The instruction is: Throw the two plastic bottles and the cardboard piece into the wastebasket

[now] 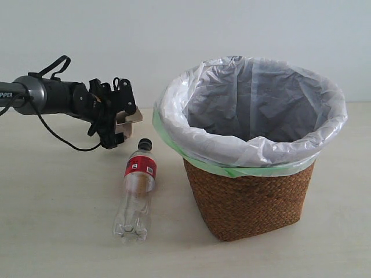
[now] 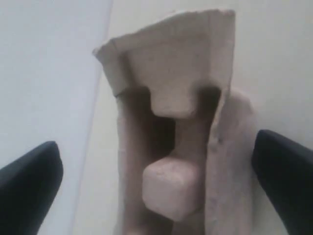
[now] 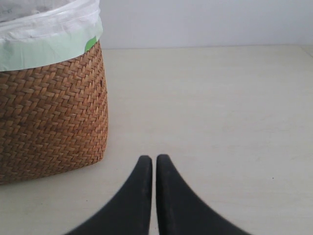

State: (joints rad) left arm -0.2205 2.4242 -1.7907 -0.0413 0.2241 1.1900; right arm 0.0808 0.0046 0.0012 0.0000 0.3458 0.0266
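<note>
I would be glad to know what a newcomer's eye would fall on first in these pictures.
The big wicker basket, lined with a white bag, stands on the right of the table. Left of it a clear bottle with a red label lies flat. Behind the bottle the left gripper has its jaws wide on either side of a piece of cardboard.

Woven wicker wastebasket [image 1: 249, 202], matt cardboard piece [image 2: 171, 98] (rough, fibrous)
</note>
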